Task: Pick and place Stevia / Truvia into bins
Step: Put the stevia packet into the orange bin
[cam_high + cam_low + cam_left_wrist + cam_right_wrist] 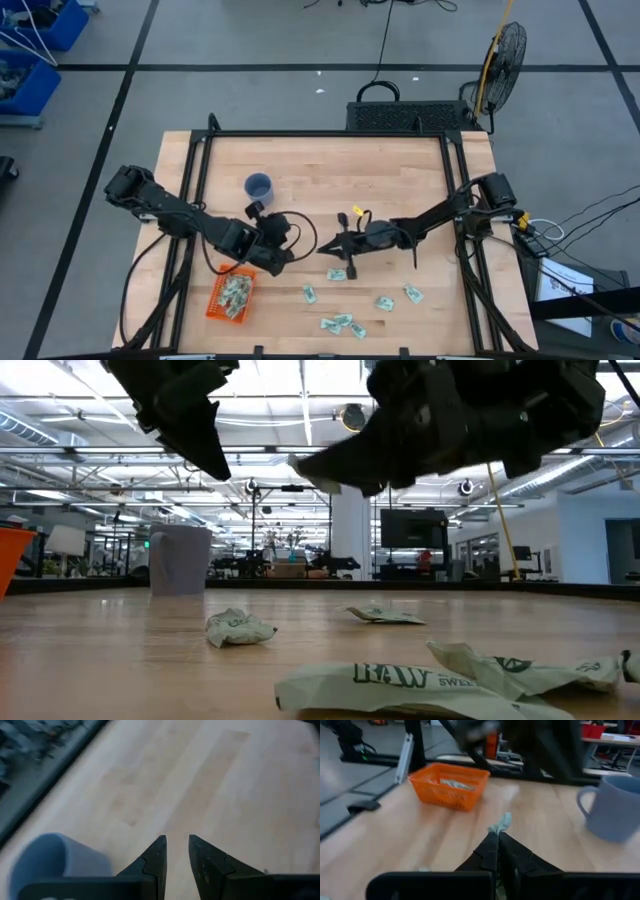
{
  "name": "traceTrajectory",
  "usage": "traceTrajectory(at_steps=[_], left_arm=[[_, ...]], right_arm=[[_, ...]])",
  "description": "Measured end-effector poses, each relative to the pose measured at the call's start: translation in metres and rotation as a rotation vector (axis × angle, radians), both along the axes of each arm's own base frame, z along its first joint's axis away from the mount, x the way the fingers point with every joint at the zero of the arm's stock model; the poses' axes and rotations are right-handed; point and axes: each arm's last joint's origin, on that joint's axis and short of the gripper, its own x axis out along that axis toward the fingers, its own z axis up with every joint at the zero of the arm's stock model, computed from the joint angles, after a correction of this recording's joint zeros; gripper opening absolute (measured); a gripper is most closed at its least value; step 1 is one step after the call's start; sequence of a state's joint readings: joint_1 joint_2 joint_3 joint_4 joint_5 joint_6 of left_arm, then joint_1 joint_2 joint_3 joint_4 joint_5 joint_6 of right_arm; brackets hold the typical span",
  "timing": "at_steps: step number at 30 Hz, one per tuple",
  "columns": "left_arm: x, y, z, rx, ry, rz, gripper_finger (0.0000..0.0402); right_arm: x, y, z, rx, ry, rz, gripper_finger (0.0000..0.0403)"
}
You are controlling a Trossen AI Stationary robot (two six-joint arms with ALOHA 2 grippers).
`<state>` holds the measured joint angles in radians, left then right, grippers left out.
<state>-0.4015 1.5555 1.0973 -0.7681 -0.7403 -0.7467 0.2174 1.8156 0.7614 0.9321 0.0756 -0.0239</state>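
My right gripper (495, 837) is shut on one pale green Stevia sachet (502, 822) above the middle of the table; it also shows in the high view (330, 247). The orange mesh bin (232, 297) stands near the front left with several sachets in it (451, 784). More sachets lie flat on the wood (336, 274) (384, 302) (335, 322). My left gripper (176, 840) hangs open over bare wood beside the blue cup (55, 862), nothing between its fingers; in the high view it is left of the right gripper (283, 238). My right gripper pinches the sachet between its two fingertips (490, 845) by one end. The sachet's free end (504, 820) sticks out crumpled past the tips. The fingers come nearly level from the table's right side. The sachet is lifted clear of the table.
A blue cup (258, 186) stands upright at the far left of centre, close to the left arm. Loose sachets lie near the front edge (238, 627) (400, 685). A black frame rail (330, 133) borders the table top.
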Motion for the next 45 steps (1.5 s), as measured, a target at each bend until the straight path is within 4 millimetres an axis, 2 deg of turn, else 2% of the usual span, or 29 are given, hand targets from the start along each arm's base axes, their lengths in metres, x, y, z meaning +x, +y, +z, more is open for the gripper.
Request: traceTrajectory(at_steps=[7,10,16,22,24,30,38,45], left_arm=[[-0.003,0.012,0.0,0.08,0.009,0.08,0.0088],[-0.008,0.019,0.007,0.119,0.008,0.105,0.0088],[-0.028,0.035,0.037,0.21,-0.081,0.175,0.0088],[-0.057,0.045,0.071,0.171,-0.236,0.221,0.0088],[-0.062,0.047,0.077,0.133,-0.282,0.241,0.0088],[-0.064,0.044,0.076,0.11,-0.244,0.206,0.0088],[-0.064,0.044,0.075,0.096,-0.214,0.179,0.0088],[-0.064,0.042,0.075,0.088,-0.217,0.175,0.0088]], right_arm=[[0.03,0.015,0.028,-0.055,0.056,0.033,0.0001],[0.048,0.02,0.039,-0.059,0.043,0.035,0.0001],[0.092,0.032,0.021,-0.074,0.042,0.119,0.0],[0.136,0.043,0.012,-0.133,-0.027,0.134,0.0],[0.143,0.045,0.013,-0.132,-0.045,0.139,0.0],[0.161,0.051,0.008,-0.058,-0.189,0.216,0.0],[0.193,0.052,-0.026,-0.055,-0.206,0.202,0.0],[0.212,0.047,-0.032,-0.045,-0.219,0.217,0.0026]])
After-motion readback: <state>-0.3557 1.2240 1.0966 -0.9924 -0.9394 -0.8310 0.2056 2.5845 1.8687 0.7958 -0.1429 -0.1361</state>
